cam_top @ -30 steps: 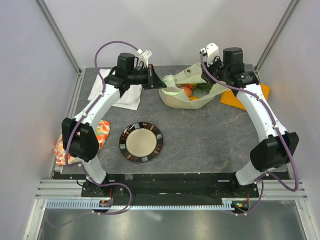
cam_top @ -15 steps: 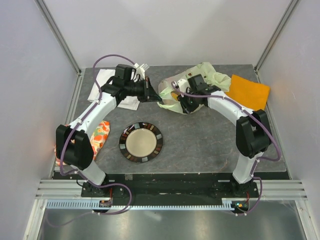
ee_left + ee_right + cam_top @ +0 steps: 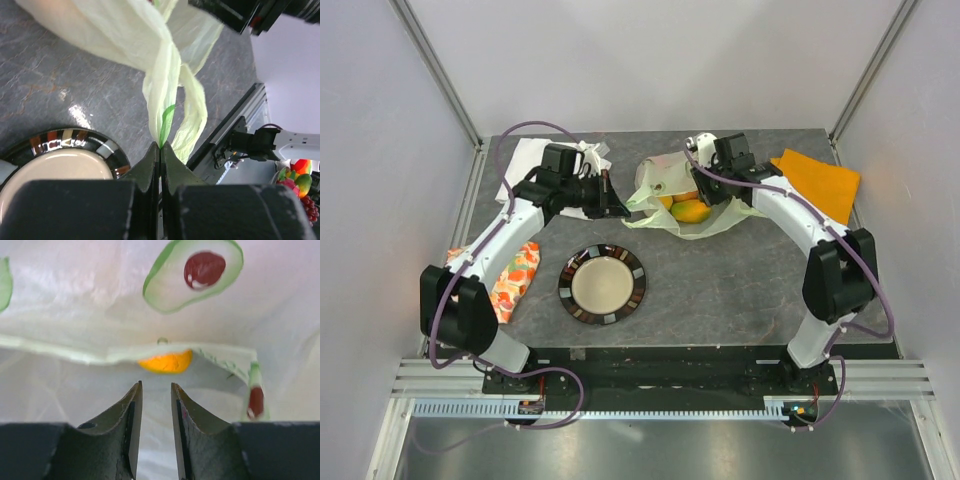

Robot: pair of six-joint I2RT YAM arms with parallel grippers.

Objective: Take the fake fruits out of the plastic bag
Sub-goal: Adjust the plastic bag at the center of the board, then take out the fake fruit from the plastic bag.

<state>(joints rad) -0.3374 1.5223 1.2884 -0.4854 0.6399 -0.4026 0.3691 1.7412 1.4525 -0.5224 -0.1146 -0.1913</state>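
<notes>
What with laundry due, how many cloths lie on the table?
3: white folded cloth far left, flat orange cloth far right, orange-floral cloth near left. Others may hide under the plastic bag.

dark-rimmed plate [image 3: 602, 284] at front; white cloth [image 3: 525, 160] back left, orange cloth [image 3: 820, 180] back right, floral cloth [image 3: 513, 278] left.

Right jaws lowered into the plastic bag [image 3: 650, 178]; mango [image 3: 690, 211] now exposed at its mouth.
</notes>
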